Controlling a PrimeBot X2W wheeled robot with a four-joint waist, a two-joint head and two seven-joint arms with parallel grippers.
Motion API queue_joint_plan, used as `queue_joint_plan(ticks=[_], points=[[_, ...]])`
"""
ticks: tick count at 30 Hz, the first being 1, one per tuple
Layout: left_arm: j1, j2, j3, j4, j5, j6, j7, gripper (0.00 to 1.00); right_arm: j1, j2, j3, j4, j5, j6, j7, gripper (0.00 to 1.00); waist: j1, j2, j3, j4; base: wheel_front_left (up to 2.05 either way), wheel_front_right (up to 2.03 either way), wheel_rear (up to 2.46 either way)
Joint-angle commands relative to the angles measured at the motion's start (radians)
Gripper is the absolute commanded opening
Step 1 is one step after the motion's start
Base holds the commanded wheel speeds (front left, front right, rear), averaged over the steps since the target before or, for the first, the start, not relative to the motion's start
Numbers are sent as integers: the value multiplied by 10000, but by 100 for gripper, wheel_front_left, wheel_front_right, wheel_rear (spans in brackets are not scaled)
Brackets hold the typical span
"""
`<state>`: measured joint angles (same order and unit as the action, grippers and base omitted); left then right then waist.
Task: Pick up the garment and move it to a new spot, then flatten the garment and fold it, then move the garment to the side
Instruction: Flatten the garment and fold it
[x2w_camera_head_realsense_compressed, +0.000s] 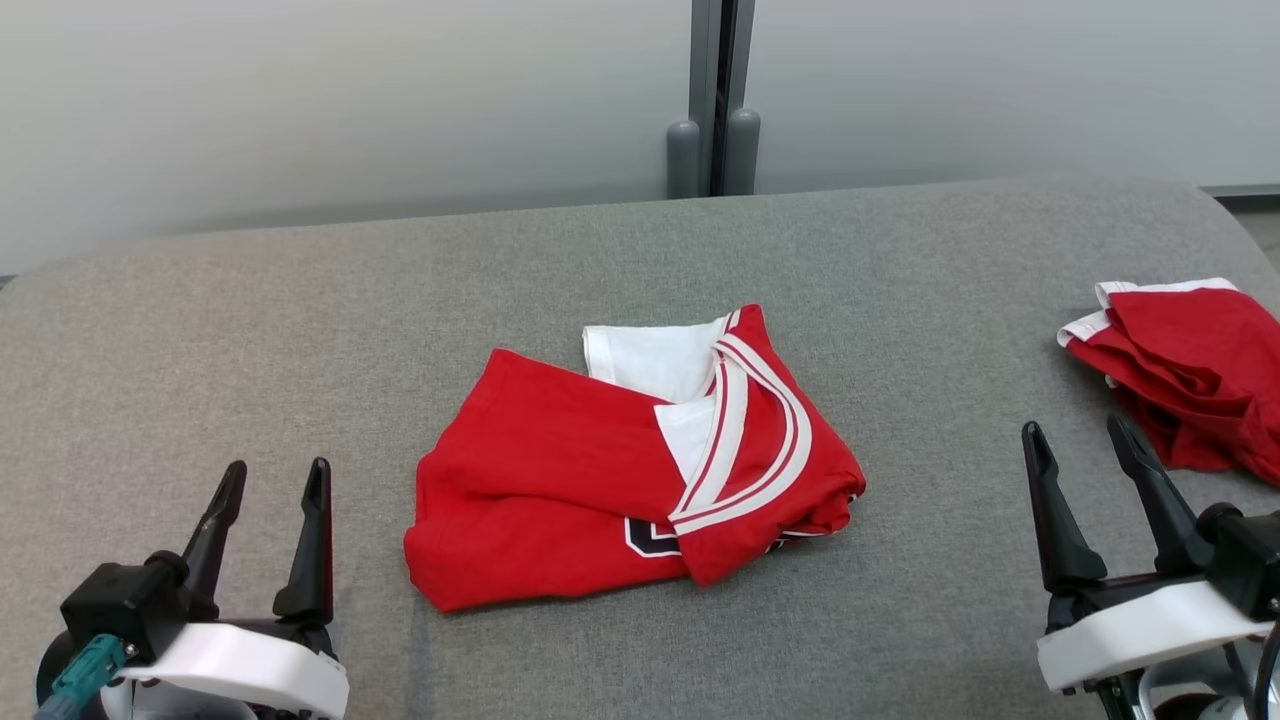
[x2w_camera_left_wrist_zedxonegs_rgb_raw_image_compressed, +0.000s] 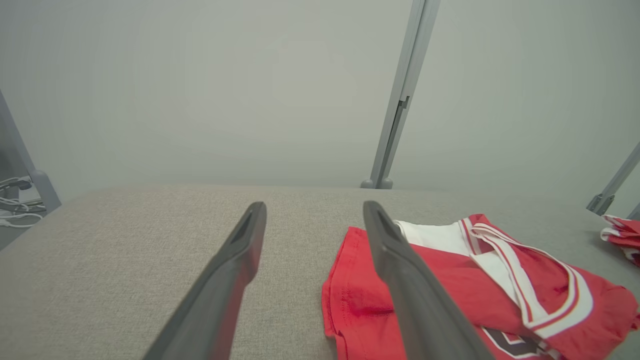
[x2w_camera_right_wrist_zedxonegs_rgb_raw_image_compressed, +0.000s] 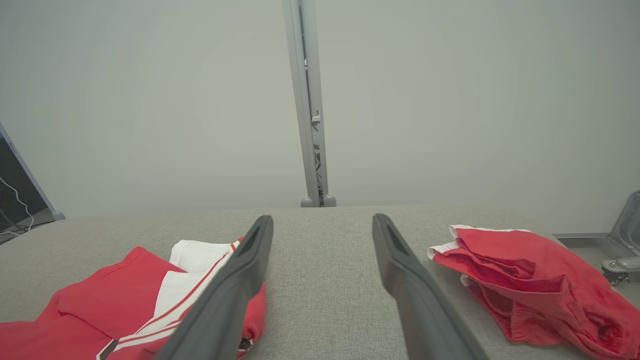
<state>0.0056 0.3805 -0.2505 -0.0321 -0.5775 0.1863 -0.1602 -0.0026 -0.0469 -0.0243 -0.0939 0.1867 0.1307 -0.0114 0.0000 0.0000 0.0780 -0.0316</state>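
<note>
The red garment (x2w_camera_head_realsense_compressed: 620, 470), a jersey with white-and-red striped trim and a white inner panel, lies in the middle of the grey cloth-covered worktop (x2w_camera_head_realsense_compressed: 300, 330). It is doubled over on itself in a loose, uneven bundle. One red layer is thrown across the body, the neckband curves over the top, and part of a dark printed mark peeks out from under the flap. To my eye this is not a neat fold. The edges do not line up and the shape is lumpy, so the flattening and folding look undone, or at best roughly started, and the garment has not been moved to the side.

The left gripper (x2w_camera_head_realsense_compressed: 278, 475) hangs near the front edge, well apart from the garment, its fingers (x2w_camera_head_realsense_compressed: 312, 540) spread and empty. The right gripper (x2w_camera_head_realsense_compressed: 1075, 430) sits at the opposite front corner with its fingers (x2w_camera_head_realsense_compressed: 1050, 520) likewise spread, holding nothing.

Beyond it, near the worktop's right edge, a second red garment (x2w_camera_head_realsense_compressed: 1190, 370) lies crumpled, and the plain pale wall stands behind the worktop.
</note>
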Motion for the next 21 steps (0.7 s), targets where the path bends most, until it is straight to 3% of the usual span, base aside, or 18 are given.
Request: queue_joint_plan(ticks=[1,21], points=[[127,26,-27,-43,2,85,9,100,168,-59,-53,-88,-29,3,48,100,0,0,-147,36,0,0,0],[175,181,-124,-160,-63,188,227,100,530,-59,-149,-342,41,3,172,100,0,0,-412,29,0,0,0]])
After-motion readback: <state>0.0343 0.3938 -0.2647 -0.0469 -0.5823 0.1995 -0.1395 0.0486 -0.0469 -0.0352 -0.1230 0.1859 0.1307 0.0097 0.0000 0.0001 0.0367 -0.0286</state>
